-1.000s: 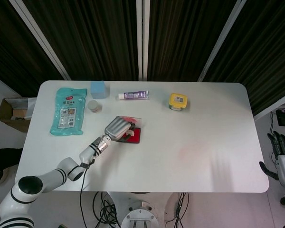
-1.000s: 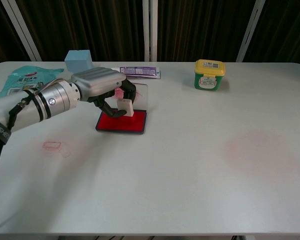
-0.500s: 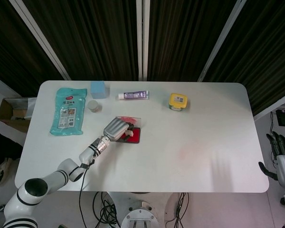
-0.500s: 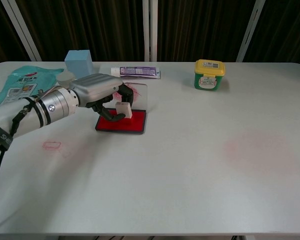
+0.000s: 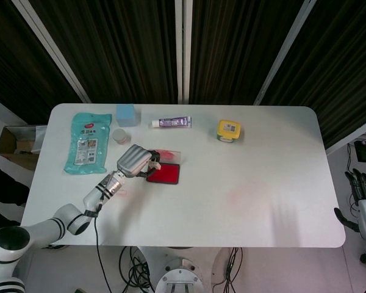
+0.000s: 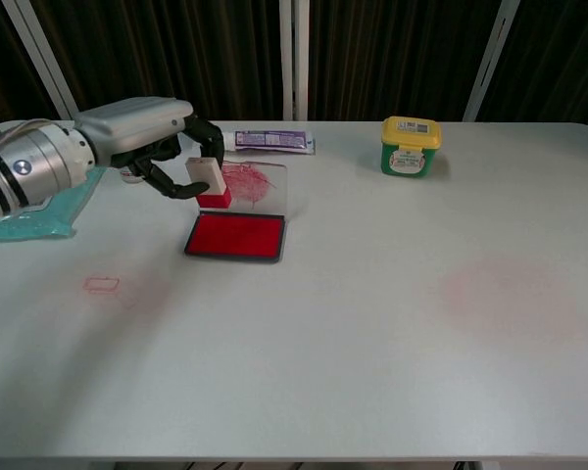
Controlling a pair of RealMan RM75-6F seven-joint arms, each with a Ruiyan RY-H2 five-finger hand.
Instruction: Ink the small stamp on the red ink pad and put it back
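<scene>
My left hand (image 6: 152,137) (image 5: 134,160) pinches the small white stamp (image 6: 207,180) (image 5: 154,165), whose underside shows red ink. The stamp hangs in the air just behind and left of the red ink pad (image 6: 236,236) (image 5: 165,174), clear of it. The pad's clear lid (image 6: 260,184), smeared with red, lies open behind the pad. My right hand (image 5: 365,201) hangs off the table's right edge with its fingers apart, holding nothing.
A purple tube (image 6: 272,142), a blue box (image 5: 126,114), a teal packet (image 5: 87,141) and a small round white tub (image 5: 120,135) lie along the back left. A yellow-lidded jar (image 6: 410,145) stands at the back right. Faint red marks (image 6: 104,285) stain the table (image 6: 372,352).
The left hand lifted the stamp off the ink pad and drew it back and to the left. The pad now lies uncovered.
</scene>
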